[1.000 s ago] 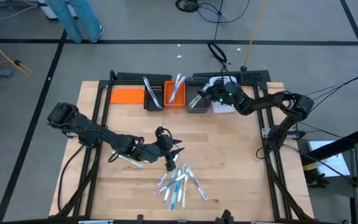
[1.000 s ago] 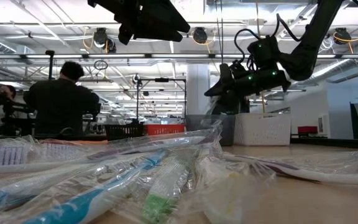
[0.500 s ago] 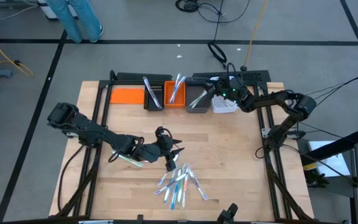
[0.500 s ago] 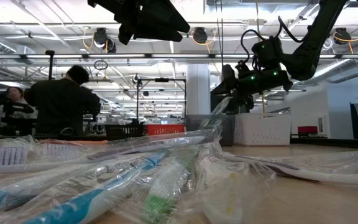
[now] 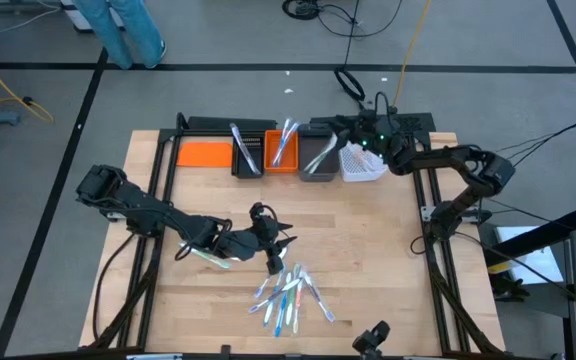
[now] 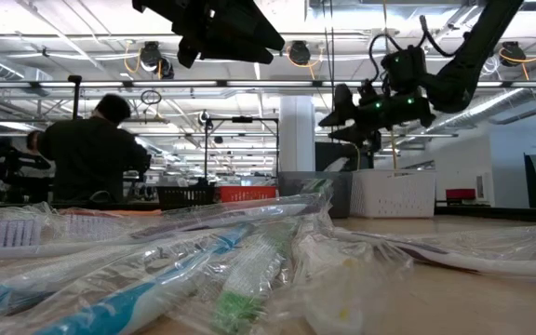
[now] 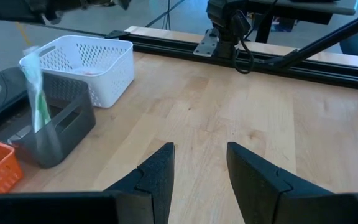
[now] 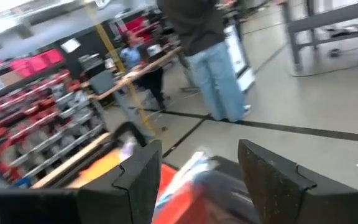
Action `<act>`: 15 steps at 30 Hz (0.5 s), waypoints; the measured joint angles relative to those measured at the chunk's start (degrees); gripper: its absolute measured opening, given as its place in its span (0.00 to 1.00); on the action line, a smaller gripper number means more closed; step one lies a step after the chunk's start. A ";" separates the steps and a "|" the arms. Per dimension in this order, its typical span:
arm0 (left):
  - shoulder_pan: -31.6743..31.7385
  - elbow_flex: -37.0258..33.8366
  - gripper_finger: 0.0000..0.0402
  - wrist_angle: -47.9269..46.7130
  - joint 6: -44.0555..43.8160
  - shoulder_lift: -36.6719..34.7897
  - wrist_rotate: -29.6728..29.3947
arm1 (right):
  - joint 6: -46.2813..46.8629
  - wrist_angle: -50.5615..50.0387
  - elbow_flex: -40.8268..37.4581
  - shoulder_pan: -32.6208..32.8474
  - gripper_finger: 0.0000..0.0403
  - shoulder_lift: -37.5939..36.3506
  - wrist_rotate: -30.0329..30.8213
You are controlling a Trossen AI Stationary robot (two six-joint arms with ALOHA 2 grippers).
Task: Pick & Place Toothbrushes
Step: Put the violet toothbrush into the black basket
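Toothbrushes (image 5: 288,295) lie in a loose heap of clear wrappers on the near middle of the wooden table (image 5: 368,250), filling the foreground of the low view (image 6: 203,270). More wrapped ones stand in the bins along the far edge: one in the black bin (image 5: 245,153), several in the orange bin (image 5: 282,150), and one with green bristles leaning out of the grey bin (image 5: 317,160), seen upright from the left wrist (image 7: 37,93). A flat orange lid (image 5: 204,153) lies left of them and a white basket (image 5: 362,164) right of the grey bin. The left gripper (image 5: 278,243) hangs just behind the heap, fingers parted and holding nothing. The right gripper (image 5: 346,128) is raised over the far rail behind the grey bin, fingers spread and empty. A person (image 6: 91,149) stands beyond the table.
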 joint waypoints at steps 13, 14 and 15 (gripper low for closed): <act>-0.01 -0.02 0.37 -0.99 0.34 0.00 -0.04 | -1.81 -17.86 0.75 7.68 0.50 -6.40 -12.93; -0.01 -0.02 0.37 -1.29 0.35 0.00 -0.06 | -2.31 -19.01 0.75 9.14 0.50 -6.64 -13.75; -0.01 -0.02 0.37 -1.47 0.35 0.00 -0.08 | -3.17 -20.14 0.75 10.70 0.50 -6.76 -13.93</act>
